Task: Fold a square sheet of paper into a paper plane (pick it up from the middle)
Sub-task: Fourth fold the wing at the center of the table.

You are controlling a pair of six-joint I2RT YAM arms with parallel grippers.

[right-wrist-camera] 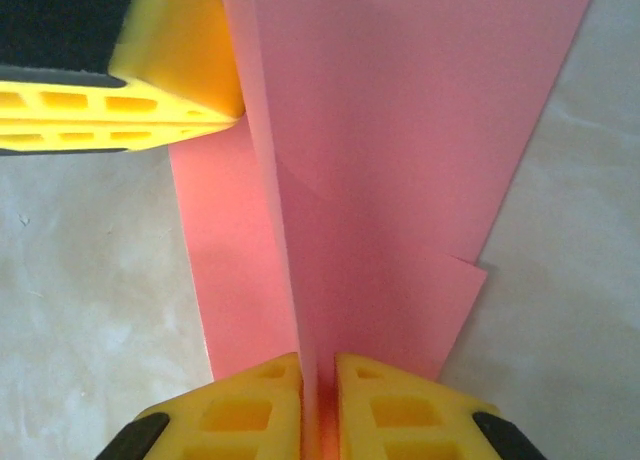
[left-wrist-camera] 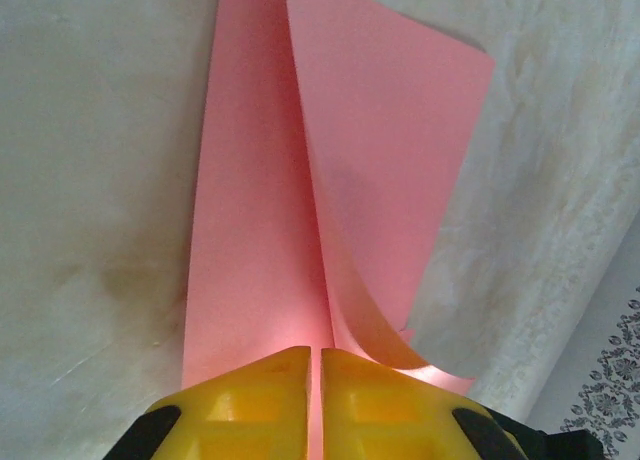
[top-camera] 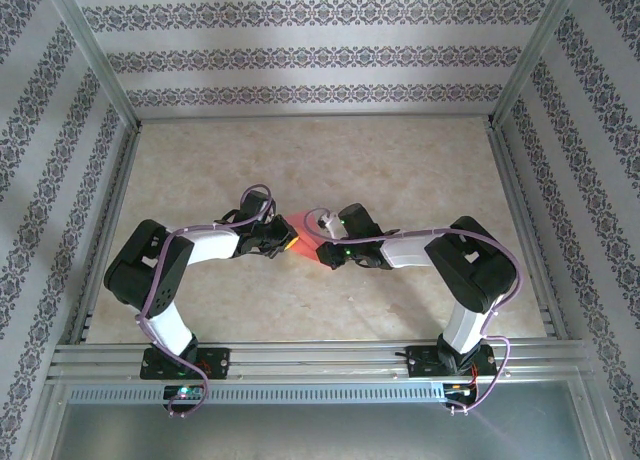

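Note:
The salmon-pink sheet of paper point(top-camera: 304, 231) lies folded on the table between the two arms, with one flap curling upward point(left-wrist-camera: 400, 160). In the left wrist view my left gripper point(left-wrist-camera: 316, 352) has its yellow fingers pressed together on the near edge of the paper point(left-wrist-camera: 255, 230). My right gripper point(right-wrist-camera: 318, 358) is slightly open around a raised centre crease of the paper point(right-wrist-camera: 400, 150) from the opposite side. One yellow finger of the left gripper point(right-wrist-camera: 165, 75) rests at the paper's far edge in the right wrist view. From above, left gripper point(top-camera: 284, 242) and right gripper point(top-camera: 330, 250) are a little way apart.
The tabletop point(top-camera: 300, 160) is beige marble-patterned, enclosed by patterned walls and aluminium frame rails point(top-camera: 300, 358) along the near edge. Both arms lean inward toward the table's centre.

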